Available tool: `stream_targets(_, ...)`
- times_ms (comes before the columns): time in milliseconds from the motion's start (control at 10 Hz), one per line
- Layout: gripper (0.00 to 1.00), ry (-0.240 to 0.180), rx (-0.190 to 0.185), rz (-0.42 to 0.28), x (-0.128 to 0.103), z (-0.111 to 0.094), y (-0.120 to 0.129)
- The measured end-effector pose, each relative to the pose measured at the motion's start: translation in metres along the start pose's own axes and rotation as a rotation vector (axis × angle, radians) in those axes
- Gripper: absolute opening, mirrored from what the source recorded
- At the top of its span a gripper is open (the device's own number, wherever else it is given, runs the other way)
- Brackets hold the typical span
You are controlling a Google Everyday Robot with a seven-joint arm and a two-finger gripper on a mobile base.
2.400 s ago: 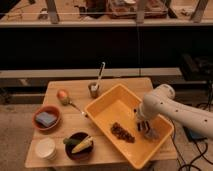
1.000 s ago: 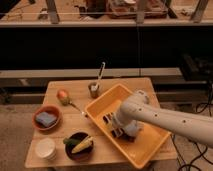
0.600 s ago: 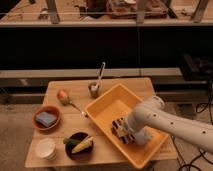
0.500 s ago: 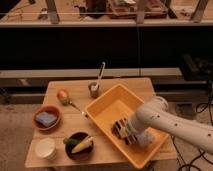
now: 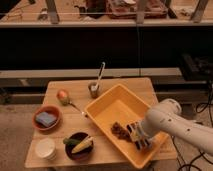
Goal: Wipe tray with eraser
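Note:
The yellow-orange tray lies at an angle on the right half of the wooden table. A brown crumb pile lies on its floor near the front. My gripper reaches down into the tray from the right, just right of the crumbs and close to the near wall. It is shut on the small dark eraser, held above the tray floor. My white arm crosses the tray's right rim.
On the left stand a red bowl with a blue pad, a white cup and a dark bowl with a corn cob. A peach-coloured fruit and a spoon lie left of the tray, and a utensil cup stands at its back left.
My gripper has slid with the eraser left over the crumb pile and back to the right. The arm has drawn back to the right.

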Motion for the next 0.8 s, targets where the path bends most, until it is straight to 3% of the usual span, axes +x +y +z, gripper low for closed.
stream_targets(300, 0.01, -0.022, -0.043, 0.053, 0.002, 0.001, 0.027)
stream_targets(800, 0.01, -0.02, -0.109, 0.08, 0.05, 0.004, 0.059)
